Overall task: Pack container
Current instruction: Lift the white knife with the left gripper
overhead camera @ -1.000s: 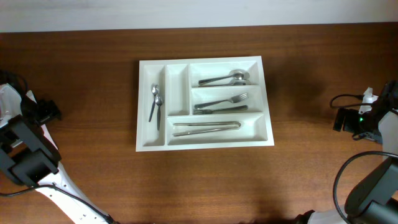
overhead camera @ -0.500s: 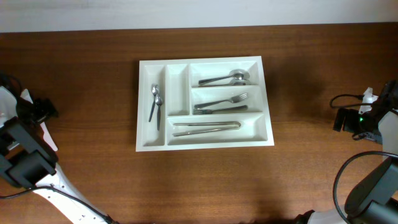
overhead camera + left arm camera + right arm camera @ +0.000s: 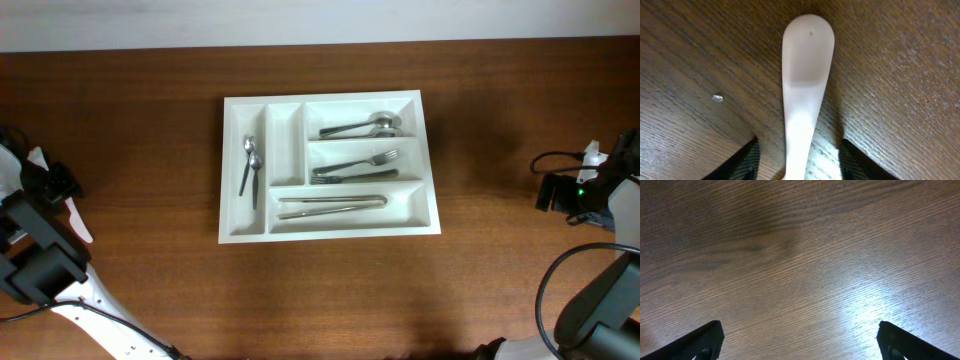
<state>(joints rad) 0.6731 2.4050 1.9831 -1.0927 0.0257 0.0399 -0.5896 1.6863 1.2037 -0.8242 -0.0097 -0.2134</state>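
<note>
The container (image 3: 229, 165), a white five-compartment cutlery tray, lies at the middle of the table. It holds two small spoons (image 3: 250, 165), larger spoons (image 3: 360, 126), forks (image 3: 355, 166) and knives (image 3: 330, 205). At the far left edge my left gripper (image 3: 58, 186) hangs low over a white plastic knife (image 3: 80, 222). In the left wrist view the white knife (image 3: 805, 75) lies flat on the wood. My left gripper (image 3: 799, 152) straddles its handle, with a gap on each side. My right gripper (image 3: 800, 340) stands wide open over bare wood.
The right arm (image 3: 585, 195) rests near the table's right edge, well away from the tray. A small pale speck (image 3: 717, 98) lies on the wood left of the white knife. The tray's second narrow compartment (image 3: 285, 145) holds nothing.
The left gripper's jaws have narrowed around the white knife's handle. The right arm and the tray have not moved.
</note>
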